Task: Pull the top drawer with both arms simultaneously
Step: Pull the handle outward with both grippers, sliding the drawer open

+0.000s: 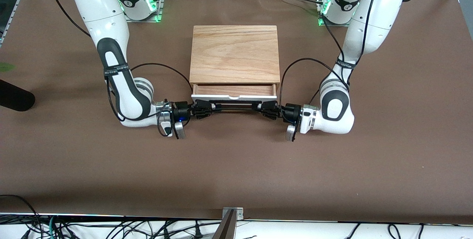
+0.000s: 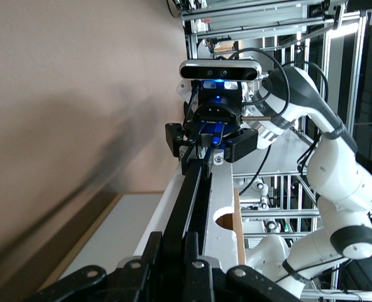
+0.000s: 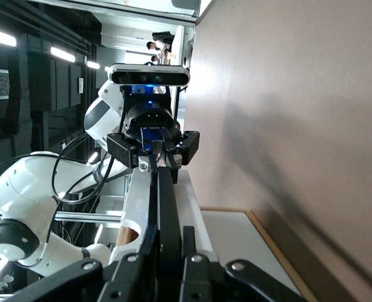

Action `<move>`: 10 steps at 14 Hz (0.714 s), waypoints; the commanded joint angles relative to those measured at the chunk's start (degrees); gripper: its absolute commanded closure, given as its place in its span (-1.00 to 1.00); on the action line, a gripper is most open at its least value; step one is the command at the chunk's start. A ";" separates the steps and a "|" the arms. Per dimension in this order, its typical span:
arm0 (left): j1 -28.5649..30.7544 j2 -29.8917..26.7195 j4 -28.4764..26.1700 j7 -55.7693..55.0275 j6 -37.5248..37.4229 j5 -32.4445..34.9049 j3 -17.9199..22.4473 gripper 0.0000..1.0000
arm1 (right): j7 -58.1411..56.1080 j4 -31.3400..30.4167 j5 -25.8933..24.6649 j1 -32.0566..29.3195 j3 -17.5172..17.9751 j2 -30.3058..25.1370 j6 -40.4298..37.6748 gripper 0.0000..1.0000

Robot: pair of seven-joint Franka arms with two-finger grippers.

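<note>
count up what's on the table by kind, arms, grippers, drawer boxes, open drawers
arms: 2, the right arm and the left arm
grippers: 2, the right gripper and the left gripper, each shut on the black handle
drawer boxes: 1, the wooden box
open drawers: 1, the top drawer
total: 6

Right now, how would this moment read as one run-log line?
top drawer: partly open | left gripper: shut on handle | right gripper: shut on handle | lower drawer: not visible
</note>
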 commanded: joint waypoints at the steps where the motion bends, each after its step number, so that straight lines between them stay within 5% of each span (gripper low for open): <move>1: 0.02 5.05 8.99 -5.97 0.17 -0.80 1.53 0.96 | 6.85 9.17 0.22 -1.23 0.22 3.79 -0.55 1.00; 10: -0.16 12.18 20.16 -12.91 4.48 -0.53 3.73 0.97 | 9.06 16.22 2.33 -1.84 0.39 8.37 2.96 1.00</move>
